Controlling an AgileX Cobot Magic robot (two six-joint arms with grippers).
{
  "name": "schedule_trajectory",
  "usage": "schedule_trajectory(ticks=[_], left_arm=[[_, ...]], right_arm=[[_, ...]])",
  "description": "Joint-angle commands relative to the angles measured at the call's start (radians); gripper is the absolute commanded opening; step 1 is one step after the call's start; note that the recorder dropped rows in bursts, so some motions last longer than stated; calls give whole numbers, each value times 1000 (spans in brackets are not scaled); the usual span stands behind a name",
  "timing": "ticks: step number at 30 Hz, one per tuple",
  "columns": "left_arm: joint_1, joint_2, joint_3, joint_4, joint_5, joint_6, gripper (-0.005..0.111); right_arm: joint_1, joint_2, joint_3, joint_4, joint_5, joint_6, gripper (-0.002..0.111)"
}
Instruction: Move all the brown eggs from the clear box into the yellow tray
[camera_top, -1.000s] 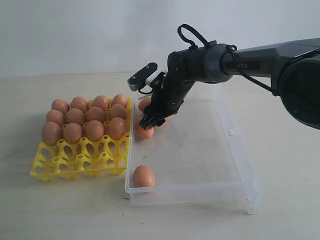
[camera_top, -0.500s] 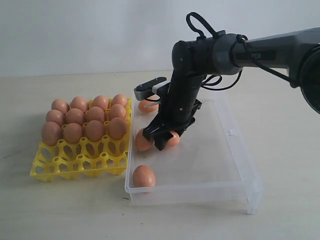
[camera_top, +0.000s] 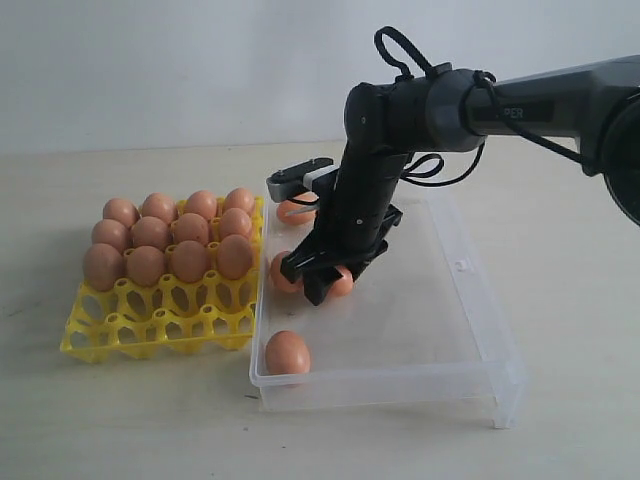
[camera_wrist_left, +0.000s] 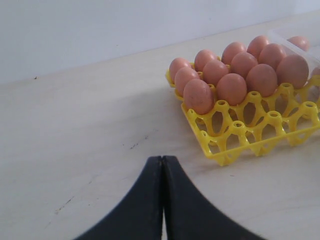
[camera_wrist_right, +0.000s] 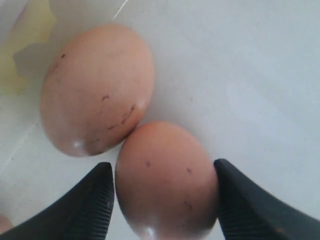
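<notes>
- Twelve brown eggs (camera_top: 151, 232) are sitting in the yellow tray (camera_top: 150, 325); four are lying in the clear box (camera_top: 420, 300).
- Eggs: smooth, oval, faintly speckled. Tray: plastic cup grid. Box: transparent, low-walled.
- Right gripper (camera_wrist_right: 162, 172) is standing spread, straddling one box egg (camera_wrist_right: 167, 200).
- Left gripper (camera_wrist_left: 162, 167) is hanging pressed together over the table (camera_wrist_left: 75, 125).

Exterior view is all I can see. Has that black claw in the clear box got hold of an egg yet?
Observer: Its wrist camera shows the right gripper open, one finger on each side of an egg lying in the box.
Visitor: Is that egg on its own?
Observer: No, a second egg touches it.
Visitor: Is there another arm?
Observer: Yes; the left gripper is shut, above the table, apart from the yellow tray.
</notes>
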Motion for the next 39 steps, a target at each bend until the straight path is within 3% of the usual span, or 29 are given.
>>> schedule_trajectory(ticks=[1,14,35,37,39], left_arm=[[-4,-6,-4,-1,-6,0,0],[-4,-6,-4,-1,-6,0,0],[-4,-6,-4,-1,-6,0,0],[-4,-6,-4,-1,-6,0,0],[-4,-6,-4,-1,-6,0,0]], right_arm=[[4,-7,2,3,-45,-1,57],[-3,-63,9,-54,-72,-1,57],[-1,42,9,45,-277,-11,56],[-1,45,9,47,-285,-11,52],[-1,45,9,47,-285,-11,38]])
